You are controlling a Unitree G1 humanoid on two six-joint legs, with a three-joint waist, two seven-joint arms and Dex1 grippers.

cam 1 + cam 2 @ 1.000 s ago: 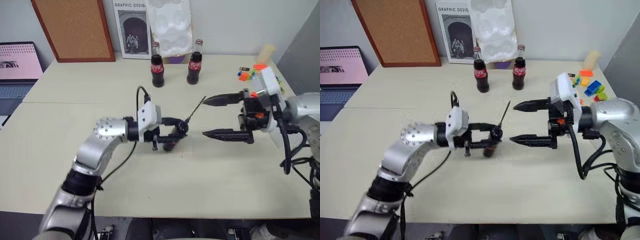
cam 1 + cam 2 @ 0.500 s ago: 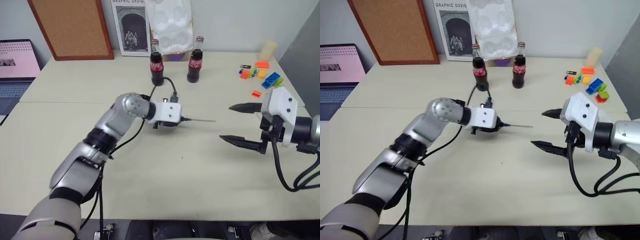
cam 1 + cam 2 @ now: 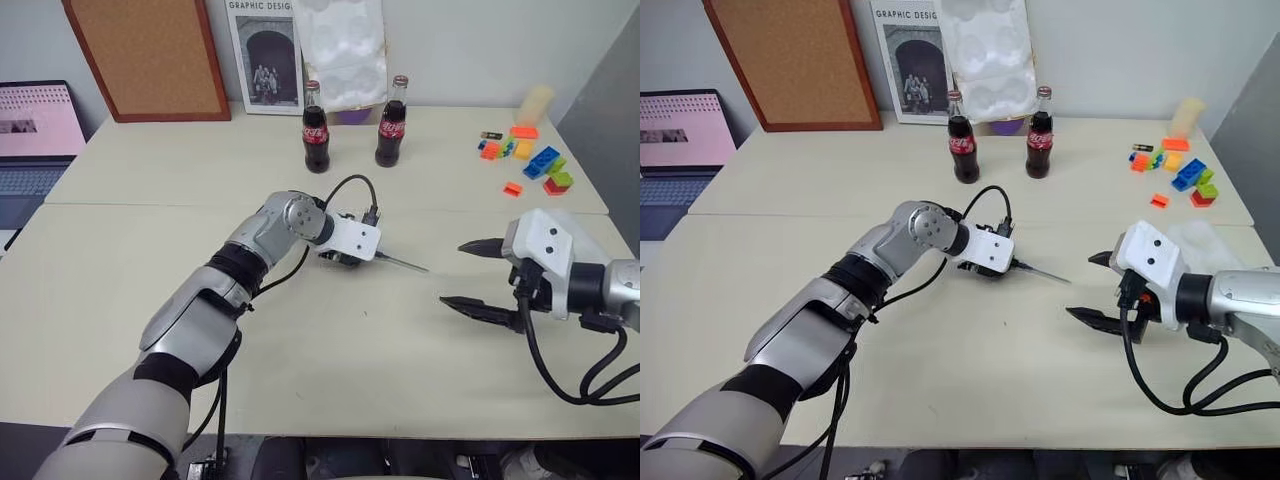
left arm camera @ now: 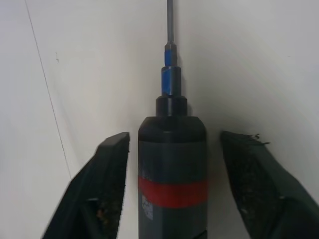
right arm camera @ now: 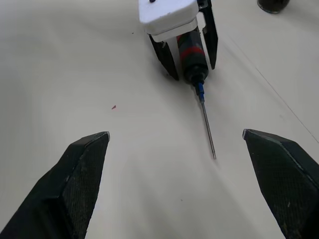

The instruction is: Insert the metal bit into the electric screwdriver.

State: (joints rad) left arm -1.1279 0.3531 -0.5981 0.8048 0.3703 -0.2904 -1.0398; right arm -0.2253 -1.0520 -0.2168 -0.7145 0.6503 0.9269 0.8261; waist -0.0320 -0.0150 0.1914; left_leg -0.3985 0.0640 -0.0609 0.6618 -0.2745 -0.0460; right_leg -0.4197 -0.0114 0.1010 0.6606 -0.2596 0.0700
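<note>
One screwdriver (image 4: 172, 169) lies on the table (image 3: 300, 360) between the parted fingers (image 4: 97, 194) of the left gripper (image 5: 188, 50), gaps on both sides; one bit (image 5: 208, 130) sticks from its blue tip. The right gripper (image 3: 480, 280) hangs wide open, empty, well apart. Two cola bottles (image 3: 315, 130) stand behind; several toy bricks (image 3: 530, 160) lie far right.

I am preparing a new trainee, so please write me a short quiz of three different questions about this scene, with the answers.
1. True or false: the thin grey metal bit sits in the blue tip of the dark pen-shaped electric screwdriver.
2. The left gripper fingers: A) clamp the screwdriver, B) stand apart from it.
3. How many dark cola bottles with red labels stand at the back of the beige table?

Key: 1 true; 2 B; 3 two.
</note>
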